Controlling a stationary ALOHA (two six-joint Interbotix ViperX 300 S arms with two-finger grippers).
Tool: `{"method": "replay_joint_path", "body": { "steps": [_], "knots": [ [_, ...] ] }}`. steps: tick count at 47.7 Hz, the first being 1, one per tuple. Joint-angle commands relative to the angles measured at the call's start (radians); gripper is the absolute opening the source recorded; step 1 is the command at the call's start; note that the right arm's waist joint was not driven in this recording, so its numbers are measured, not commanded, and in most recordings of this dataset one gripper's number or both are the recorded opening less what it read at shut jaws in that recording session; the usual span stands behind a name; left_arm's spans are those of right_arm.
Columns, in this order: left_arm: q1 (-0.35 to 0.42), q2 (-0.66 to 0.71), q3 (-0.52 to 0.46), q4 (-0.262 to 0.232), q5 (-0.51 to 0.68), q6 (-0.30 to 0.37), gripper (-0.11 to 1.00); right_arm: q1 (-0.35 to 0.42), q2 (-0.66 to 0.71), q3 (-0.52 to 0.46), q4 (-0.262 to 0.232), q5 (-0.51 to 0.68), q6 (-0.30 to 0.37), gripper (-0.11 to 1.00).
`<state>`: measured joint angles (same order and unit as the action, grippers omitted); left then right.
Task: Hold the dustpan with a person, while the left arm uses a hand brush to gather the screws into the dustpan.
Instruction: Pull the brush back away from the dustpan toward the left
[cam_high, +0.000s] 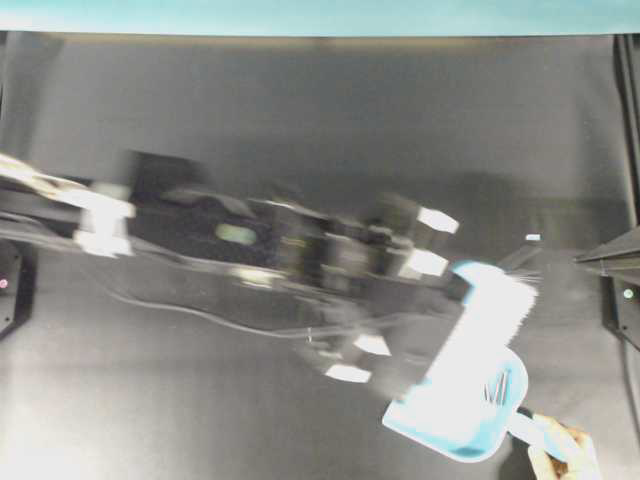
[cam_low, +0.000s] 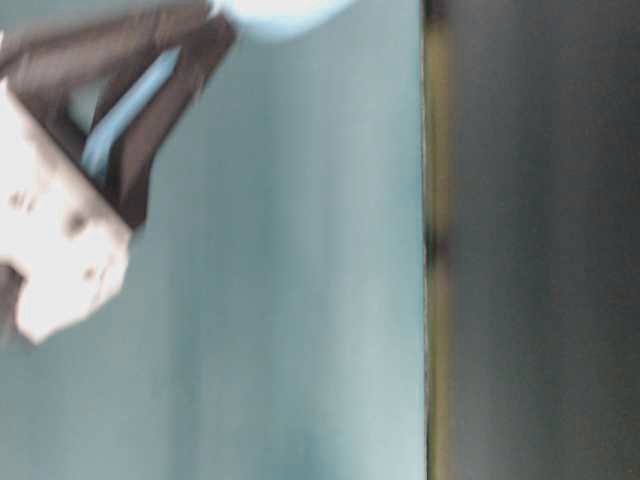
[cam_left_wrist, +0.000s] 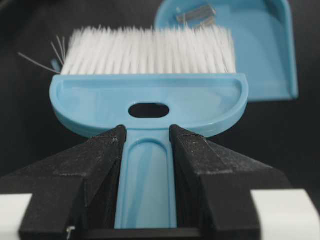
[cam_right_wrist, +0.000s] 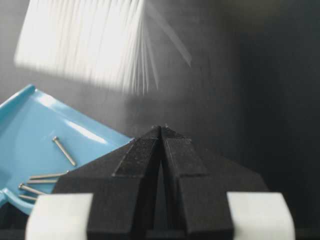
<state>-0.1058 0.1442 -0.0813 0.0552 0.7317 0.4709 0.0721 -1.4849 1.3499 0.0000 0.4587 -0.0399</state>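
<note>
My left gripper (cam_left_wrist: 147, 131) is shut on the slim handle of the light blue hand brush (cam_left_wrist: 150, 102). The brush's white bristles (cam_left_wrist: 150, 50) point down at the black table just in front of the dustpan (cam_left_wrist: 260, 55). The screws (cam_left_wrist: 195, 15) lie inside the pan. From overhead, the left arm (cam_high: 250, 240) reaches across to the right, and the brush (cam_high: 480, 320) is at the mouth of the dustpan (cam_high: 450, 415). A person's bare hand (cam_high: 562, 455) holds the pan's handle. My right gripper (cam_right_wrist: 161, 129) is shut and empty, beside the pan (cam_right_wrist: 25, 135) and the screws (cam_right_wrist: 64, 150).
The black table surface (cam_high: 300, 120) stretches behind and to the left of the arm. A loose black cable (cam_high: 200, 315) hangs along the left arm. The right gripper (cam_high: 598, 258) sits at the right edge. The table-level view is blurred, mostly teal wall (cam_low: 300, 300).
</note>
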Motion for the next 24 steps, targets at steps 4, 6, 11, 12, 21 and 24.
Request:
{"method": "replay_joint_path", "body": {
  "steps": [4, 6, 11, 12, 21, 24],
  "knots": [
    [0.015, -0.141, 0.146, 0.002, -0.037, -0.049, 0.31, 0.000, 0.005, -0.011, -0.003, -0.003, -0.005, 0.00],
    [0.020, -0.170, 0.195, 0.002, -0.055, -0.063, 0.31, 0.000, 0.005, -0.011, -0.003, -0.005, -0.005, 0.00],
    [0.049, -0.258, 0.342, 0.002, -0.150, -0.109, 0.31, 0.000, 0.003, -0.011, -0.003, -0.003, -0.005, 0.00],
    [0.054, -0.273, 0.368, 0.002, -0.170, -0.123, 0.31, 0.000, 0.003, -0.009, -0.003, -0.005, -0.005, 0.00],
    [0.092, -0.402, 0.552, 0.002, -0.298, -0.242, 0.31, 0.000, 0.003, -0.009, -0.003, -0.005, -0.005, 0.00],
    [0.094, -0.430, 0.591, 0.002, -0.304, -0.262, 0.31, 0.000, 0.002, -0.009, -0.003, -0.003, -0.005, 0.00]
  ]
}}
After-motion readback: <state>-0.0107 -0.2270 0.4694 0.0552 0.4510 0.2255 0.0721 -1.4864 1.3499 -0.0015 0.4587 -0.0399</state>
